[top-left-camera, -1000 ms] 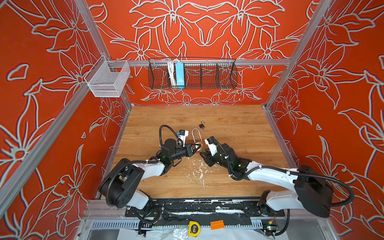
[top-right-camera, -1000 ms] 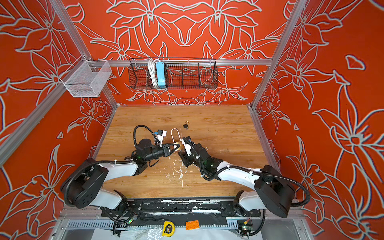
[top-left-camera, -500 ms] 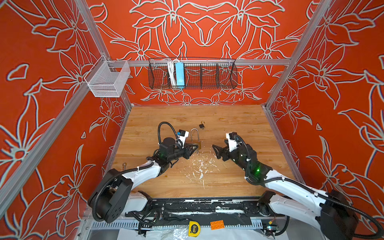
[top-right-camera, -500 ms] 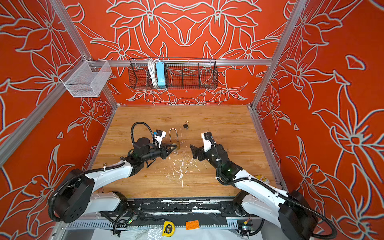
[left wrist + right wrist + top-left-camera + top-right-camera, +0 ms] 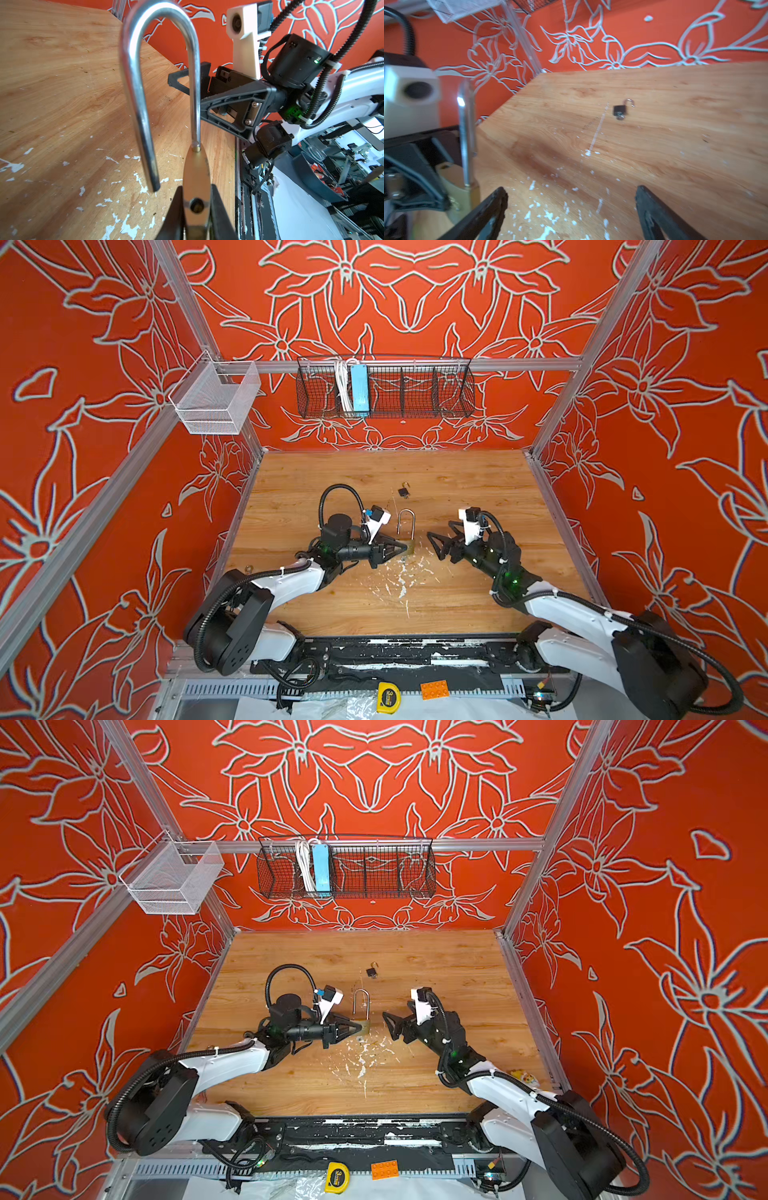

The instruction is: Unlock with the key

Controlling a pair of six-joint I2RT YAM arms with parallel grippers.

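A brass padlock point(image 5: 411, 546) point(image 5: 365, 1026) stands near the table's middle with its long steel shackle point(image 5: 133, 83) swung open, one end free of the body point(image 5: 196, 172). My left gripper point(image 5: 404, 548) point(image 5: 358, 1028) point(image 5: 196, 187) is shut on the brass body from its sides. My right gripper point(image 5: 439, 537) point(image 5: 395, 1017) point(image 5: 571, 189) hangs open to the right of the lock, apart from it, with nothing between its fingers. The key does not show; the lock's underside is hidden.
A small black padlock point(image 5: 403, 491) point(image 5: 619, 109), shackle open, lies farther back on the wooden table point(image 5: 478, 489). White paint flecks point(image 5: 401, 576) mark the wood in front. A black wire basket point(image 5: 384, 385) and a white mesh basket point(image 5: 216, 402) hang on the walls.
My right gripper has opened wide and pulled back to the right, away from the brass lock it was up against. The left gripper keeps its hold and has shifted slightly.
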